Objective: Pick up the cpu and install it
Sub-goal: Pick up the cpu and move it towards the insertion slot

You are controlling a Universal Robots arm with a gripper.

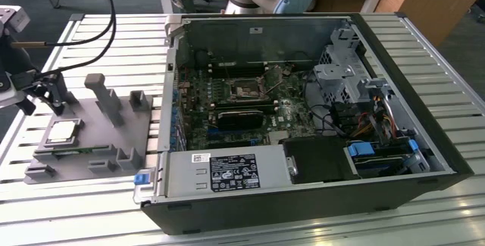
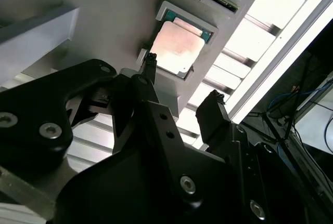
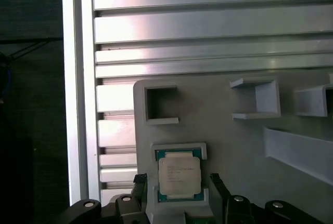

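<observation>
Grey plastic fixture plate point(image 1: 113, 135) is sitting at the exterior view's left on the slatted metal counter point(image 1: 76, 206). The cpu point(image 1: 62, 131) is lying flat in a pocket at the plate's left end. Jaws are hovering spread above it, flanking it without gripping. Open PC case point(image 1: 303, 200) is lying to the right.

The cpu point(image 1: 62, 132) seated flat
Square silvery-grey top, thin green edge, lying level in a framed recess of the grey fixture plate point(image 1: 106, 135).
</observation>
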